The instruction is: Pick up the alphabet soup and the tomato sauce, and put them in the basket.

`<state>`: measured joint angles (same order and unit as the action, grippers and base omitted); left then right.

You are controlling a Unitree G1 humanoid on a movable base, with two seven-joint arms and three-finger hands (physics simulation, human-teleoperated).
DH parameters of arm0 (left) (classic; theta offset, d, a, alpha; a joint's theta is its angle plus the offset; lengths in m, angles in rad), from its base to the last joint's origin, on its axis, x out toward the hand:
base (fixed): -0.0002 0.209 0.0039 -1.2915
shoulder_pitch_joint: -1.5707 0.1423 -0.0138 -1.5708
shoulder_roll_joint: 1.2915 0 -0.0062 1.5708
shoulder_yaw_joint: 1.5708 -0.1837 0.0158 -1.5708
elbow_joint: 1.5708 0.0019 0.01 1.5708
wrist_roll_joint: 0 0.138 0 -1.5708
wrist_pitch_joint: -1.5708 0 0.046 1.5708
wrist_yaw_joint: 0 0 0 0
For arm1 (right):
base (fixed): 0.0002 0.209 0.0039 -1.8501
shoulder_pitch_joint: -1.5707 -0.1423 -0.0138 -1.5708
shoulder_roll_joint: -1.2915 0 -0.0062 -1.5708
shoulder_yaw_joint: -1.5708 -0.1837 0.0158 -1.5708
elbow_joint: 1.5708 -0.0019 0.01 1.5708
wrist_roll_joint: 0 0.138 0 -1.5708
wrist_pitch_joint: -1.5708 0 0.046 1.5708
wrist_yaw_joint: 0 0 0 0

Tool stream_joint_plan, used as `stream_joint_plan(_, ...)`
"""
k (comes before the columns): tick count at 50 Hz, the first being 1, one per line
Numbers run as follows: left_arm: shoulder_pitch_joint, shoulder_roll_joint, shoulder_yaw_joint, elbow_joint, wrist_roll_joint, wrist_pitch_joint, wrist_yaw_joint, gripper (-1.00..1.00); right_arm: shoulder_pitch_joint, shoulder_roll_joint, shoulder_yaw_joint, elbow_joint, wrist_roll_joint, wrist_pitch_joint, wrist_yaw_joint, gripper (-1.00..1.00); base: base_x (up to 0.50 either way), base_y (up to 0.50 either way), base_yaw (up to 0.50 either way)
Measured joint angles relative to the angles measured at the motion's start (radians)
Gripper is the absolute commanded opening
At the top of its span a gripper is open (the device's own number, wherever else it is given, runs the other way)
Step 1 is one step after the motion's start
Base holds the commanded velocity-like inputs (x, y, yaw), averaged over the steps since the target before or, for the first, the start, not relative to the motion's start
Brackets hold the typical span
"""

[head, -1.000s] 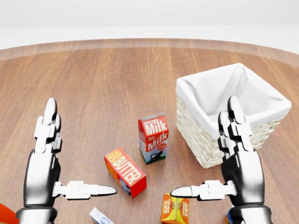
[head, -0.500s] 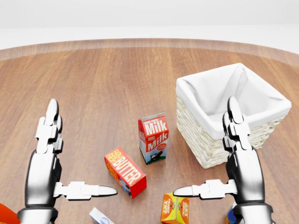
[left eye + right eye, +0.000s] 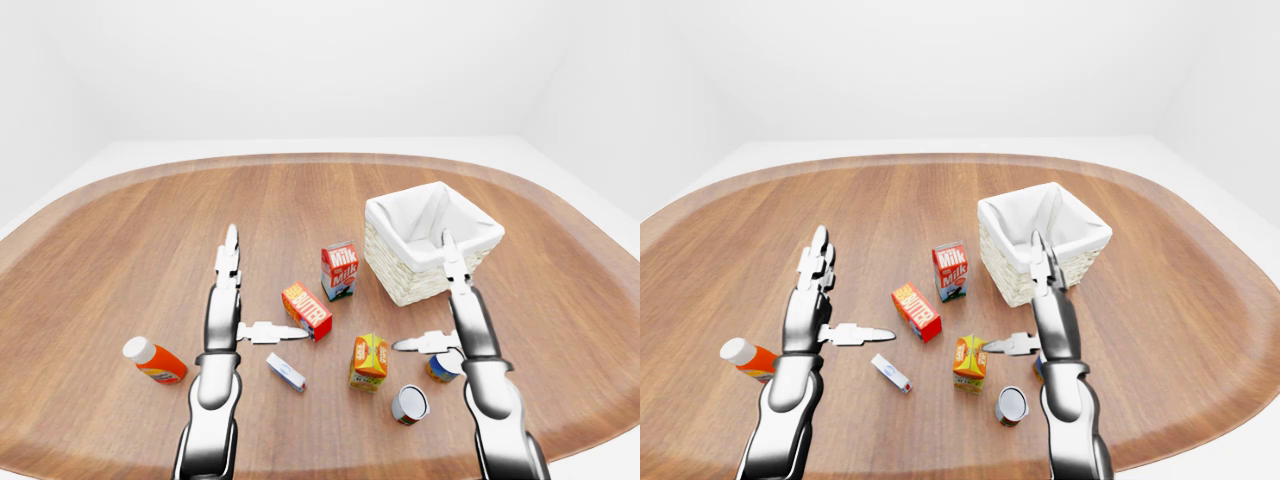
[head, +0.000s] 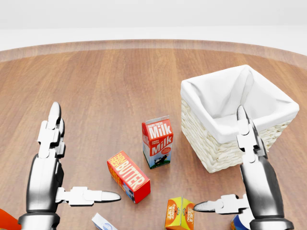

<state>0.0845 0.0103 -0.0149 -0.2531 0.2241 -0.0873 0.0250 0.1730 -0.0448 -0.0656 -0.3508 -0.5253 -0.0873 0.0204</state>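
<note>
A can with a blue and orange label, the alphabet soup (image 3: 438, 368), stands low in the left-eye view, partly hidden under my right hand. A second can with a grey rim, the tomato sauce (image 3: 410, 404), lies just below and left of it. The white-lined wicker basket (image 3: 420, 287) sits up and to the right, with nothing in it. My right hand (image 3: 421, 291) is open, fingers pointing up across the basket wall and thumb out to the left above the soup can. My left hand (image 3: 266, 283) is open too, hovering left of the butter box.
A milk carton (image 3: 339, 270) stands left of the basket, with a red butter box (image 3: 307, 310) below it. An orange juice carton (image 3: 368, 361) sits beside the cans. A small white box (image 3: 286, 372) and an orange bottle (image 3: 155, 361) lie at lower left.
My right hand has slid down and to the right in the head view, its thumb now lower. The left hand sank slightly. No object has moved.
</note>
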Motion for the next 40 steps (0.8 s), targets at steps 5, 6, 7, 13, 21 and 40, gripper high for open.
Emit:
stream_joint_plan(5, -0.001, 0.000, 0.000, 0.002, 0.001, 0.000, 0.000, 1.00, 0.021, -0.001, -0.010, -0.013, -0.089, 0.000, -0.022, 1.00, 0.00, 0.00, 0.00)
stream_joint_plan(6, -0.001, 0.000, 0.000, 0.003, 0.001, 0.000, 0.000, 1.00, 0.023, -0.001, -0.012, -0.014, -0.105, 0.000, -0.027, 1.00, 0.00, 0.00, 0.00)
stream_joint_plan(7, -0.001, 0.000, 0.000, 0.004, 0.001, 0.000, 0.000, 1.00, 0.025, -0.001, -0.014, -0.014, -0.124, 0.000, -0.035, 1.00, 0.00, 0.00, 0.00)
stream_joint_plan(13, -0.003, 0.000, 0.001, 0.005, 0.002, 0.000, 0.001, 1.00, 0.023, -0.008, -0.030, -0.002, -0.228, 0.000, -0.085, 1.00, 0.00, 0.00, 0.00)
stream_joint_plan(21, -0.004, 0.000, 0.001, 0.006, 0.004, 0.000, 0.002, 1.00, 0.028, -0.016, -0.039, -0.001, -0.327, 0.000, -0.121, 1.00, 0.00, 0.00, 0.00)
stream_joint_plan(40, -0.002, 0.000, -0.001, 0.002, 0.007, 0.000, 0.001, 1.00, 0.069, -0.020, -0.041, -0.027, -0.502, 0.000, -0.156, 1.00, 0.00, 0.00, 0.00)
